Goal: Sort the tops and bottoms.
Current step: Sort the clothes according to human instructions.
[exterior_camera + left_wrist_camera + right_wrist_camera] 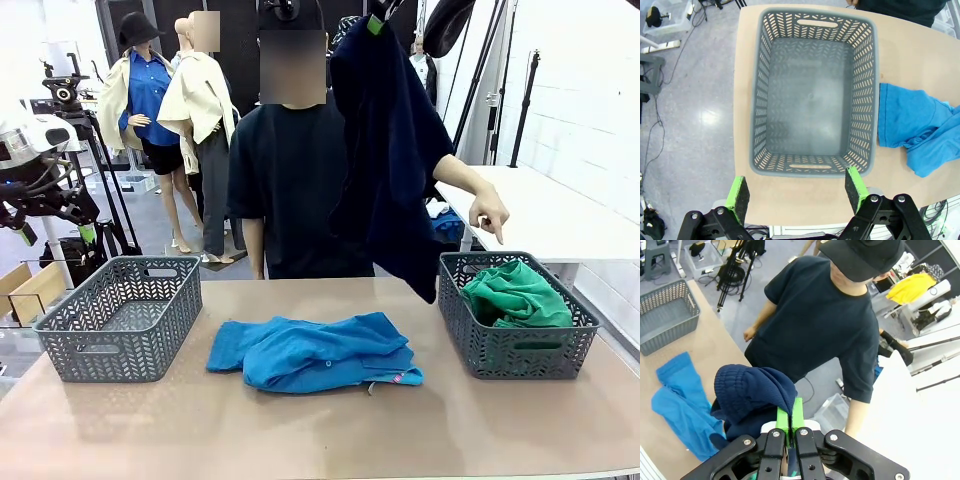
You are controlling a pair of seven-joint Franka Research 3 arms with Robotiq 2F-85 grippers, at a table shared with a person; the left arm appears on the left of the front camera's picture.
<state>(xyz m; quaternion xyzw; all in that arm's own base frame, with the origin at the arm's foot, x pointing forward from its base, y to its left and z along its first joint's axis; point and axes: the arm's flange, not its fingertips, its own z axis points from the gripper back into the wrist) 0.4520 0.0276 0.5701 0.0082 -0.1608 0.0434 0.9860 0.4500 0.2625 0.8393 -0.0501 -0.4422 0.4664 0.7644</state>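
Observation:
The navy top (pixel 392 150) hangs high over the table's right side, and my right gripper (pixel 375 20) is shut on its upper edge. In the right wrist view the shut gripper (pixel 790 415) pinches the bunched navy cloth (pixel 750 387). The green top (pixel 515 292) lies in the right basket (pixel 455 300). The blue bottoms (pixel 315 350) lie in a heap at the table's middle, a pink tag (pixel 400 378) at the front edge of the heap. My left gripper (pixel 796 192) is open above the near rim of the empty left basket (pixel 867 90), and it shows at the far left (pixel 57 235).
The person stands across the table, and one hand (pixel 490 215) points down at the right basket. The blue heap (pixel 915 132) lies just right of the left basket (pixel 120 315). Bare tabletop (pixel 300 430) runs along the front.

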